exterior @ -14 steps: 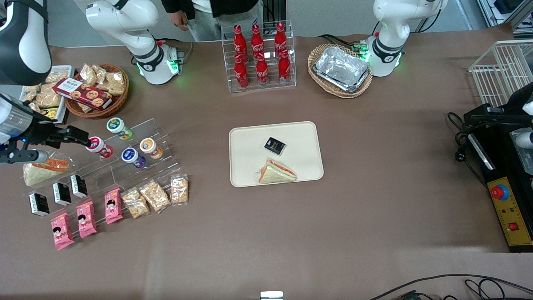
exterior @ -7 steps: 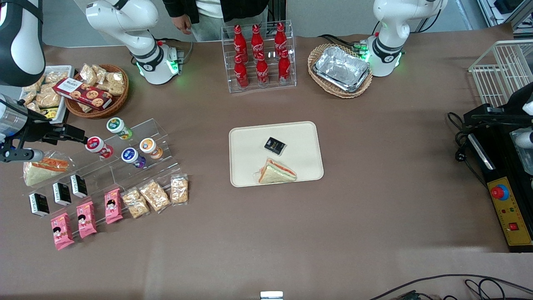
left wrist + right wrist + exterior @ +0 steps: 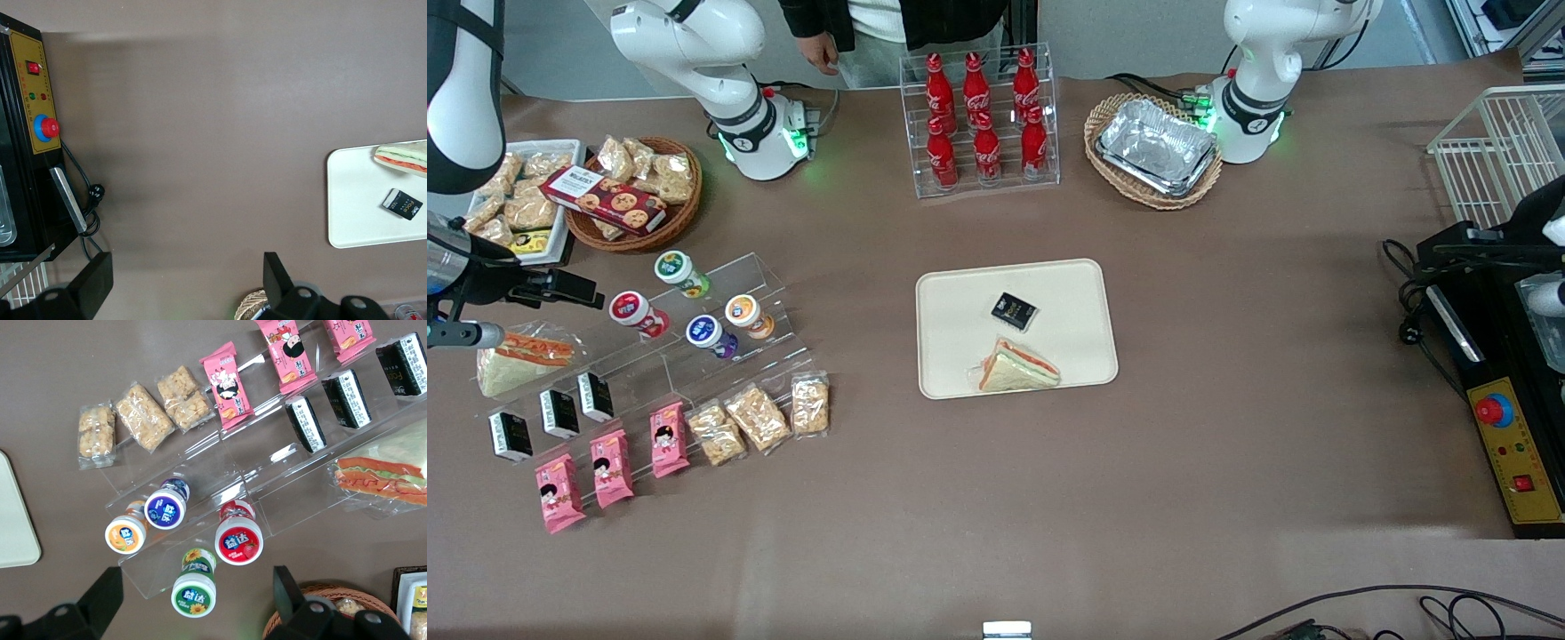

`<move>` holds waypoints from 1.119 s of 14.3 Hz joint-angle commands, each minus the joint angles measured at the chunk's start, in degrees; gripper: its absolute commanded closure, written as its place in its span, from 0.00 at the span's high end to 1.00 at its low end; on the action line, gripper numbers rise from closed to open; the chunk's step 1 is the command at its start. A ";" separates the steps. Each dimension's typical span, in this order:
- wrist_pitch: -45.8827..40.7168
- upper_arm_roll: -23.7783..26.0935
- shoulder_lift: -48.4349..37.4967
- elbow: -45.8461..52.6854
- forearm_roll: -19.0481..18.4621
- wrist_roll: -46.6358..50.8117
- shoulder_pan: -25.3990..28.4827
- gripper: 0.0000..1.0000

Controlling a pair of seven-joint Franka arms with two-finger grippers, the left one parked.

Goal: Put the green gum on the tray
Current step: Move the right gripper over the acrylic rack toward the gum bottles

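Note:
The green gum [image 3: 680, 271] lies on the top step of a clear acrylic rack [image 3: 769, 271], white lid with green label facing the front camera. In the right wrist view the green gum [image 3: 194, 590] lies between my open fingers [image 3: 107, 590], well below them. My right gripper [image 3: 574, 286] hovers open and empty at the working arm's end of the rack, beside the red gum [image 3: 633, 310]. The cream tray [image 3: 960, 293] lies mid-table holding a sandwich [image 3: 1018, 366] and a black packet [image 3: 1013, 310]; it also shows in the left wrist view [image 3: 353, 200].
Purple gum [image 3: 708, 333] and orange gum [image 3: 745, 314] sit on the rack's lower step. Snack packets [image 3: 756, 416], pink packets [image 3: 609, 467] and a wrapped sandwich [image 3: 520, 360] lie nearer the camera. A wicker basket [image 3: 677, 224], cola bottles [image 3: 978, 116] and foil trays [image 3: 1158, 147] stand farther away.
My gripper has drawn back from the red gum toward the working arm's end of the table. The canisters and the tray have not moved.

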 commanded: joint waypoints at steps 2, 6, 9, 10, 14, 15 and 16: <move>-2.32 0.68 -1.27 0.04 1.23 1.86 0.46 1.00; -2.32 0.86 -4.87 -5.23 1.23 5.82 1.52 1.00; -0.22 1.03 -10.47 -11.81 1.05 5.91 1.52 1.00; 1.53 1.12 -13.81 -15.75 0.88 5.91 1.52 1.00; 3.32 1.56 -20.51 -22.30 0.79 6.00 1.43 1.00; 2.17 1.39 -20.61 -21.69 0.79 6.52 1.17 1.00; 1.64 1.39 -20.69 -20.55 0.96 6.79 1.17 1.00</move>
